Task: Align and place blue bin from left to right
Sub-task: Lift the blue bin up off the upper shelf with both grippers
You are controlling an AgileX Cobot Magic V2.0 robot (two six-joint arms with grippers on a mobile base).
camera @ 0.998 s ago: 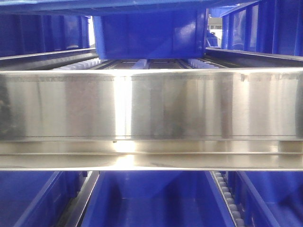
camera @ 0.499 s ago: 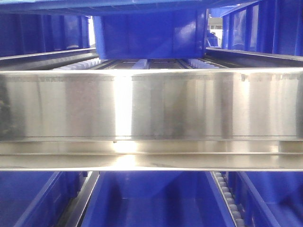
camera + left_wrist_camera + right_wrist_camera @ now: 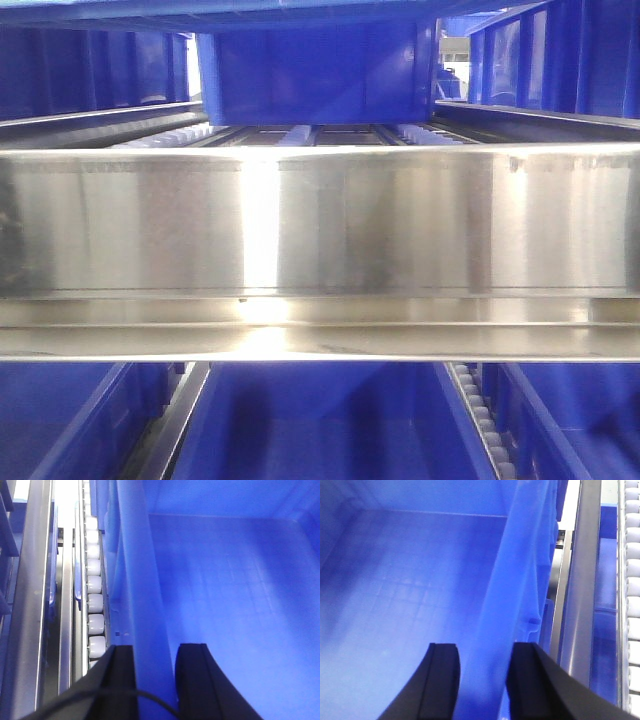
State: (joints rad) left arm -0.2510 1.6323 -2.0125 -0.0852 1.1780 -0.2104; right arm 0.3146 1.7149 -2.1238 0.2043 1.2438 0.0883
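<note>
Blue bin (image 3: 240, 580) fills both wrist views, its inner floor facing the cameras. The left jaws are closed on its left wall at 6 o'clock of that view, one on each face of the wall, and a row of white rollers (image 3: 95, 605) runs just beside the wall toward 9 o'clock. The right jaws clamp the opposite wall the same way at 6 o'clock of their view with a metal rail (image 3: 582, 605) beside it toward 3 o'clock, while from the front a shiny steel beam (image 3: 320, 220) crosses the middle with blue plastic at 12 and 6 o'clock.
</note>
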